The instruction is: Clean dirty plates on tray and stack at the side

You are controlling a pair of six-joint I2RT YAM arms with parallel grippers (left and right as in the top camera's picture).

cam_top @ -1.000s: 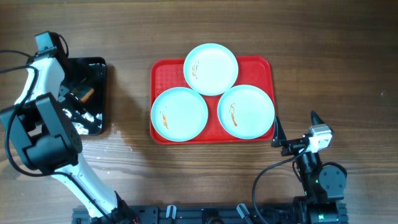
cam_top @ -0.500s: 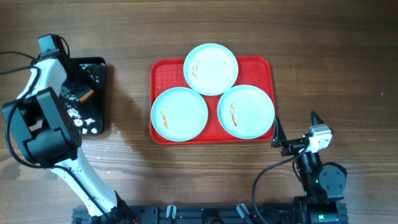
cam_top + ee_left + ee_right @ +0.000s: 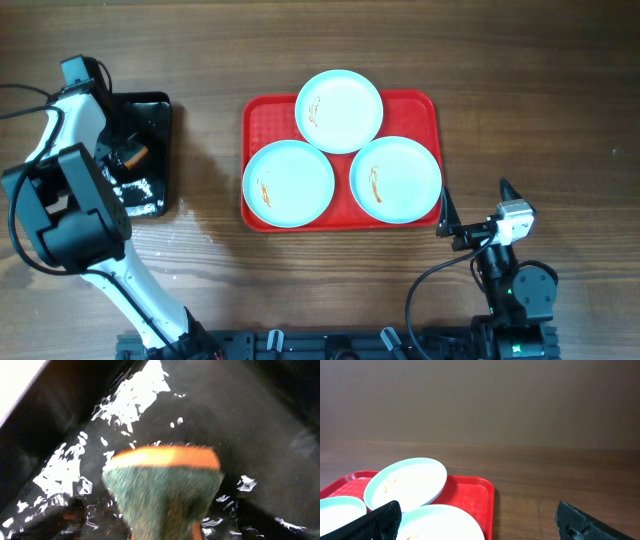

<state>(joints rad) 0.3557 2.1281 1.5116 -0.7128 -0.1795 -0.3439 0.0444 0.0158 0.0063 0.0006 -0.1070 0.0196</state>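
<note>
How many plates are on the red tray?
3. One plate sits at the tray's far edge, one plate near left, one plate near right. None seem hidden.

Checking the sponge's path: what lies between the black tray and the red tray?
Nothing but bare wooden tabletop between black tray and red tray; overhead view shows it.

No readable txt, labels, brands, nos. or signs in any view. The plates (image 3: pixel 339 110) bore only orange-red smears, no letters. The tray (image 3: pixel 266 116), black tray (image 3: pixel 152 104), sponge (image 3: pixel 165 487) & worktop (image 3: pixel 520 80) showed no print.
</note>
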